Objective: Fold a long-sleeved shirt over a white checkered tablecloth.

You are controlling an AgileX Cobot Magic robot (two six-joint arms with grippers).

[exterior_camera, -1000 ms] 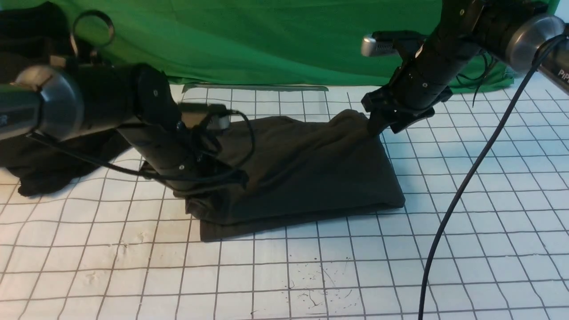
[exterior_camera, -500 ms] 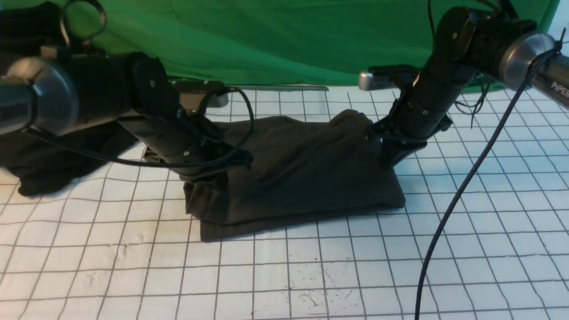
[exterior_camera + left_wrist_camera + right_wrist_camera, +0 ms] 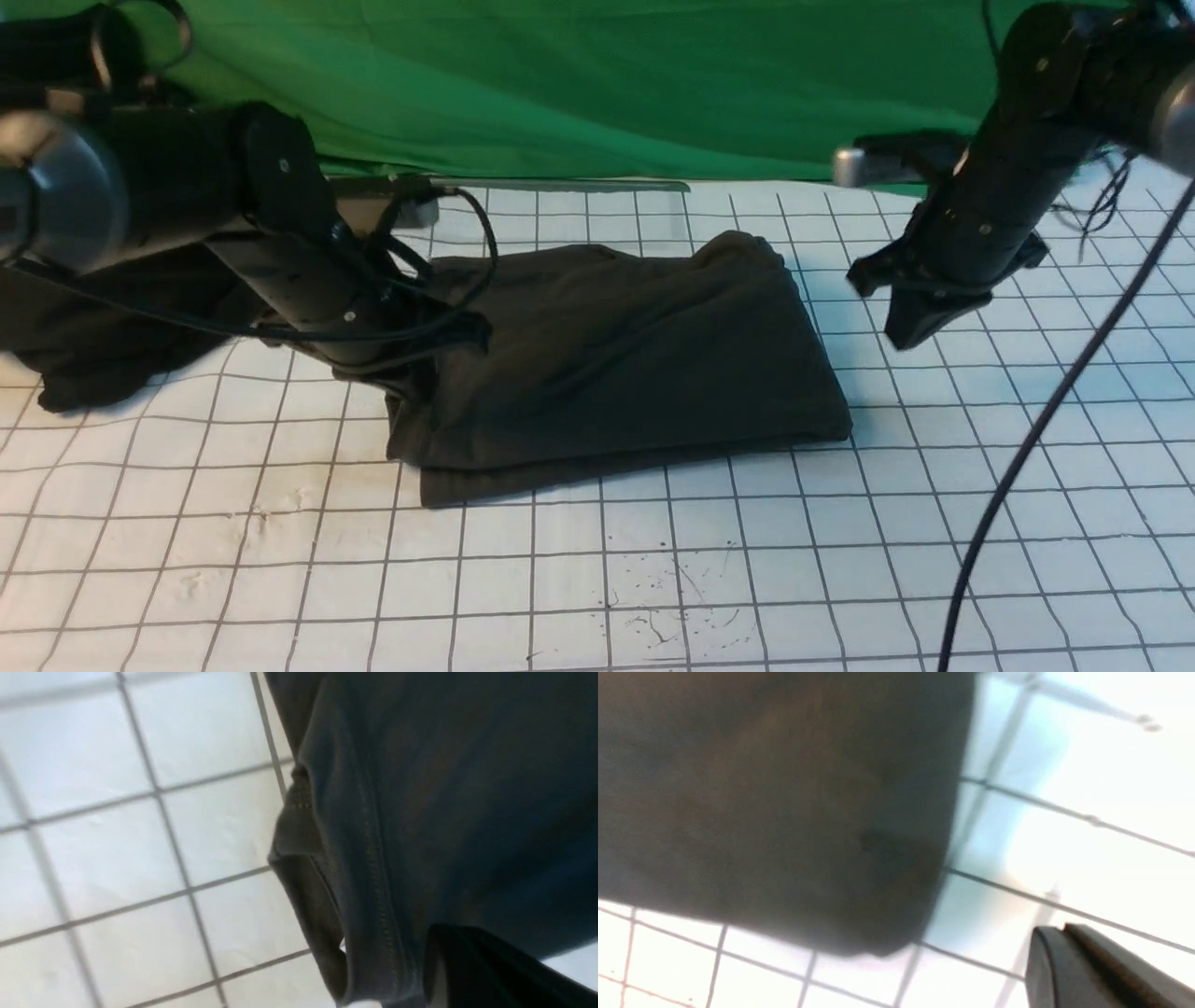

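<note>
The long-sleeved shirt (image 3: pixel 635 355) lies folded into a dark charcoal block in the middle of the white checkered tablecloth (image 3: pixel 747 560); its print is hidden. My left gripper (image 3: pixel 411 378) is at the shirt's left edge, shut on the stitched hem (image 3: pixel 369 868), which stands raised off the tablecloth (image 3: pixel 117 849). My right gripper (image 3: pixel 907 334) hangs shut and empty above the tablecloth, well to the right of the shirt's far right corner. The right wrist view shows the shirt (image 3: pixel 761 788) apart from the fingertips (image 3: pixel 1064 933), with white grid (image 3: pixel 1087 788) between.
A blacker heap of cloth (image 3: pixel 103 355) lies at the left, behind my left arm. A green fabric sheet (image 3: pixel 579 84) hangs along the back. The right arm's black cable (image 3: pixel 1027 467) drapes down across the right side. Black specks (image 3: pixel 672 597) dot the near tablecloth.
My right gripper left the shirt's far right corner and swung away to the right. My left gripper shifted leftward at the shirt's left edge.
</note>
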